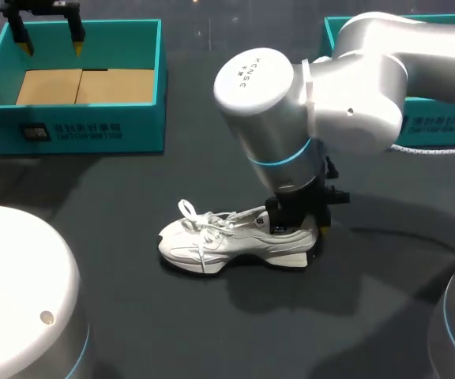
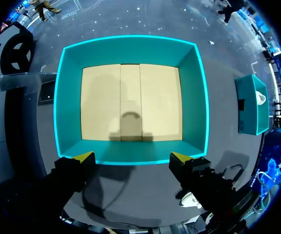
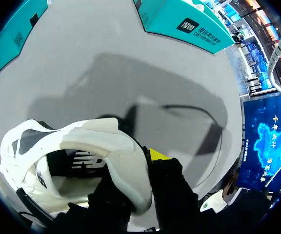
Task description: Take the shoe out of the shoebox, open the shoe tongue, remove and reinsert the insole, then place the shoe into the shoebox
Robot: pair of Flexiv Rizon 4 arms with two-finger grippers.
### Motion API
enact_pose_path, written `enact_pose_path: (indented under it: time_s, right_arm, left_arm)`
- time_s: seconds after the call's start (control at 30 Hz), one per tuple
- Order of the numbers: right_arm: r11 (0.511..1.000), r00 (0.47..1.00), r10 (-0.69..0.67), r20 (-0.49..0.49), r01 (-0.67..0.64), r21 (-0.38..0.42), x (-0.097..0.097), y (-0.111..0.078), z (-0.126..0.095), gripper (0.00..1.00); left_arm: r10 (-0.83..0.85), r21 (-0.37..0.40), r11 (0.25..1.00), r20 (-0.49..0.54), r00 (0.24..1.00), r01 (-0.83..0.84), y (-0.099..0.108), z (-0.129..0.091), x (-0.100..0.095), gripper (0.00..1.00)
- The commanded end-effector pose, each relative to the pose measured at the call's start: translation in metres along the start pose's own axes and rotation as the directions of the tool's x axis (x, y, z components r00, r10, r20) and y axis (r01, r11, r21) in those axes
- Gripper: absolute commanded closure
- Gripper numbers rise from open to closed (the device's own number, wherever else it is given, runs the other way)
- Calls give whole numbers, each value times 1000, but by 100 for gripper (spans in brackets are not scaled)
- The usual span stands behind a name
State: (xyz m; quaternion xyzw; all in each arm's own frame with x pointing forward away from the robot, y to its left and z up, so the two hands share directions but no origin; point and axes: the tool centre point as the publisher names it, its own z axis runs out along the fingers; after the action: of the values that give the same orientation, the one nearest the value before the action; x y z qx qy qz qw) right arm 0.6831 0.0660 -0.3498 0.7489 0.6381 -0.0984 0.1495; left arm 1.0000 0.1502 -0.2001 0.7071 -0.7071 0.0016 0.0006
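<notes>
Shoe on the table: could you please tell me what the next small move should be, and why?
Probably open the right gripper to let go of the shoe. It stands on the table, the right gripper clamps its heel, and the left fingers hang open above the empty shoebox.

Dark table [image 1: 117, 207] — matte, softly lit.

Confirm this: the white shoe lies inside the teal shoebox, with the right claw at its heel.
Not quite. The white shoe lies on the table, outside the teal shoebox; the head view shows it. The right claw is at its heel, as you say.
</notes>
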Motion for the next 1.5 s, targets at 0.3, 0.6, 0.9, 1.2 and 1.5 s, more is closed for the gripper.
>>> enact_pose_path:
  time_s: [0.3,0.6,0.9,1.2,1.5]
  right_arm:
    - [999,999,-36,17,35,10,7,-2,14,100]
    - [998,998,-68,1,68,5,8,-1,20,81]
    - [997,997,-75,-13,75,-4,0,-3,11,20]
    - [991,980,-129,-151,123,-47,-19,-2,-23,0]
    - [923,832,-381,-405,315,-220,-46,7,-54,0]
  left_arm:
    - [0,-1,1000,1,1000,0,0,0,0,0]
    - [0,-1,1000,1,1000,0,0,0,0,0]
    - [0,-1,1000,1,1000,0,0,0,0,0]
    - [0,-1,1000,1,1000,0,0,0,0,0]
    - [0,-1,1000,1,1000,0,0,0,0,0]
